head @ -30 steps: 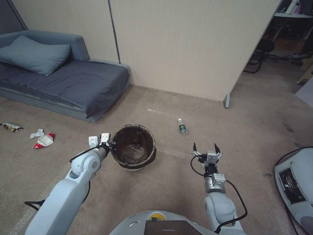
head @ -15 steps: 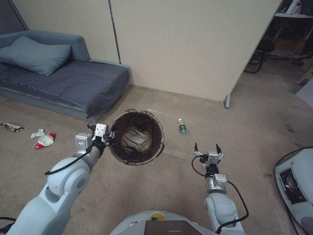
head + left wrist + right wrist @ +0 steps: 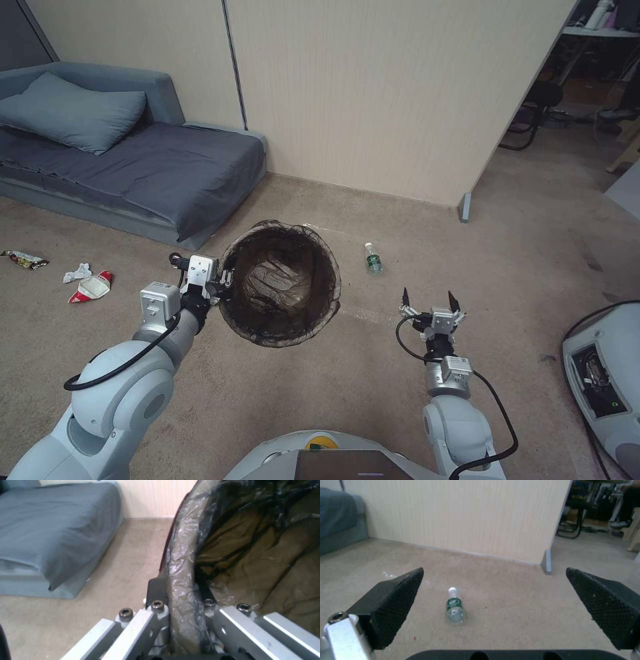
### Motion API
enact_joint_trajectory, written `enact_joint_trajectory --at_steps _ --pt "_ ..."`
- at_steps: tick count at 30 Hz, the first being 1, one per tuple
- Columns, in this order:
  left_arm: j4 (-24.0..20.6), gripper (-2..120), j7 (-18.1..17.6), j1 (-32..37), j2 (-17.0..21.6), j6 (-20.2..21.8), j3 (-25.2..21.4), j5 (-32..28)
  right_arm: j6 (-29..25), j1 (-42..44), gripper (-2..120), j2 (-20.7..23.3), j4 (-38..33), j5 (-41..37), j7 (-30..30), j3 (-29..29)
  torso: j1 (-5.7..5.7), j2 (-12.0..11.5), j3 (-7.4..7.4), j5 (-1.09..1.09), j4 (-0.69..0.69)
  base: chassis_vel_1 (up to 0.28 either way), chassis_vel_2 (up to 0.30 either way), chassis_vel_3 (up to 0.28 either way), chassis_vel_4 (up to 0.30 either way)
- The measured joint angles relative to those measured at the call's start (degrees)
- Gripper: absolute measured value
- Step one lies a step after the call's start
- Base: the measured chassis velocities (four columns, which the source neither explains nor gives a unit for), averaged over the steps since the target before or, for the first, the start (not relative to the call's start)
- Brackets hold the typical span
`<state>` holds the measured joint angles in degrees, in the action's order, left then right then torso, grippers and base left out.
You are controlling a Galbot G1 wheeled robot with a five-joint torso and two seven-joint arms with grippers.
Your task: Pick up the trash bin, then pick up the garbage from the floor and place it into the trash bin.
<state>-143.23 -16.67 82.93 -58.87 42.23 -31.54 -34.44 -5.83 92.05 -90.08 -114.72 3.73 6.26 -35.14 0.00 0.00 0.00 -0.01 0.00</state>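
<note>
bin: trash bin (image 3: 280,283) is off the carpet (image 3: 373,393), held up near centre-left, mouth tipped toward the head camera; dark bag liner covers the inside and folds over the rim
bin handling: looks light, thin plastic, stiff enough at the rim to hang from one pinch; bag film looks slick and loose, could slide under the fingers; likely swings if the arm moves fast
bin hold point: rim on its left side, over the folded liner; a wall-and-rim pinch seems the only workable spot
left gripper: left gripper (image 3: 223,283) clamped on the bin rim, one finger outside, one inside against the liner, seen close in the left wrist view (image 3: 181,597)
left arm pose: elbow bent and raised at near left, forearm reaching forward and right, wrist level with the rim
right gripper: right gripper (image 3: 431,301) empty, fingers spread wide, hanging above the carpet at near right
right arm pose: forearm pointing forward, wrist straight, fingers aimed toward the bottle
bottle: plastic bottle (image 3: 455,607) lies on its side on the carpet, just right of the bin, ahead of the right gripper, cap toward the far wall (image 3: 373,93)
bottle handling: light, round, smooth, may roll; grip across the body at the label
other litter: crushed cup (image 3: 90,287), tissue (image 3: 77,273) and wrapper (image 3: 23,259) on the carpet far left, near the sofa (image 3: 127,160)
stage: bin pickup looks done; no litter collected yet
</note>
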Motion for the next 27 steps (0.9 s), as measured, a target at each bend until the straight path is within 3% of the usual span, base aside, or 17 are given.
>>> enact_joint_trajectory --at_steps 20,27 --pt "-0.20 3 0.60 0.34 0.04 -0.10 -0.90 0.94 1.12 1.16 100 0.40 -3.42 -0.31 -1.71 -0.30 0.00 0.00 0.00 0.01 0.00 0.000 0.000 0.000 0.000" --pt "-0.13 3 0.58 0.09 -0.21 -0.10 -0.82 0.97 1.16 1.08 100 0.41 -3.39 -0.59 -2.24 -0.28 0.00 0.01 0.00 0.01 0.01 -0.099 0.118 0.112 -0.103"
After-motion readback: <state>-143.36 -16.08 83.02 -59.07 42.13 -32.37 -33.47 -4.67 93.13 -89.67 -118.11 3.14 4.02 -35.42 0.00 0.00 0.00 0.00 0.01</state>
